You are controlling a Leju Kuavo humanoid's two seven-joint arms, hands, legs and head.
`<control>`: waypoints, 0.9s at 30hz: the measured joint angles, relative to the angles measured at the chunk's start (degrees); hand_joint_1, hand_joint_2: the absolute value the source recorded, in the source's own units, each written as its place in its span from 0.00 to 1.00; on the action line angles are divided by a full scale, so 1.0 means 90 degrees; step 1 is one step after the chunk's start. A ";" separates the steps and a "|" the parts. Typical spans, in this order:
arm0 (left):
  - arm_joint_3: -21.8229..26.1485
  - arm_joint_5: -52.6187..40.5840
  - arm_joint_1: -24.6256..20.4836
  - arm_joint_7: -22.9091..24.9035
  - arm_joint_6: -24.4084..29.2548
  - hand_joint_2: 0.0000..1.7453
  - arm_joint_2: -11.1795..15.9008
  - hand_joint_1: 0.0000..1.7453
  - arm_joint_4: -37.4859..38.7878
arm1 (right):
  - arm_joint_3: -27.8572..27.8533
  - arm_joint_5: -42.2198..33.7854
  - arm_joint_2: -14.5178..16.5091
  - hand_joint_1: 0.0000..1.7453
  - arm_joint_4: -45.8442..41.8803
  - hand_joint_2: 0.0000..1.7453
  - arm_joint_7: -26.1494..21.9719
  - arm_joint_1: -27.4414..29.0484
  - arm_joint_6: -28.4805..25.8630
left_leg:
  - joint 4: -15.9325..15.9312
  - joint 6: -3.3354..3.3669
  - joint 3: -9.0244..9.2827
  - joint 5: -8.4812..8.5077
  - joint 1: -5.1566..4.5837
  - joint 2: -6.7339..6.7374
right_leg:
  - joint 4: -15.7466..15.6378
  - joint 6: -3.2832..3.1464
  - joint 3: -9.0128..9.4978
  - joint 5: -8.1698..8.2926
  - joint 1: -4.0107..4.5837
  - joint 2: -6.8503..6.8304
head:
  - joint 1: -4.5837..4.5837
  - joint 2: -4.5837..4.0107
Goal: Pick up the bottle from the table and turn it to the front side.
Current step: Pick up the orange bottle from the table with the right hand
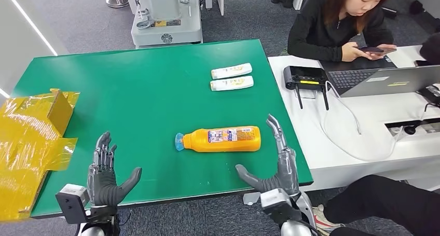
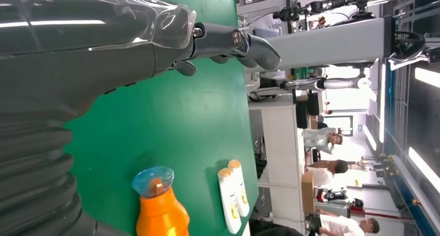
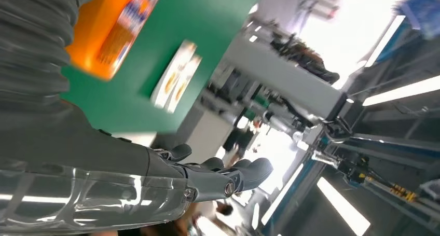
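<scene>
We see a green table [image 1: 129, 91] on grey floor, white desk [image 1: 363, 122] at right with a seated person [image 1: 337, 23]. Orange bottle [image 1: 220, 139] lies flat near the near-right edge, long axis left-right, blue cap pointing left. Left hand [image 1: 106, 176] and right hand [image 1: 275, 166] are spread wide, holding nothing. Two white tubes [image 1: 232, 77] lie farther back.

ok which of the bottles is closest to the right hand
The orange bottle with the blue cap, lying just ahead of the right hand; the two white bottles lie farther back.
</scene>
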 joint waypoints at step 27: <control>-0.0191 -0.0053 -0.0526 0.0302 -0.0638 1.00 -0.0173 0.00 0.0516 | 0.0223 0.1859 -0.0705 0.00 0.2959 1.00 0.1983 -0.2943 0.2145 | 0.0004 0.0034 -0.0026 0.0037 -0.0008 -0.0002 | -0.0001 0.0028 -0.0025 0.0041 -0.0008 -0.0001 | -0.0002 0.0000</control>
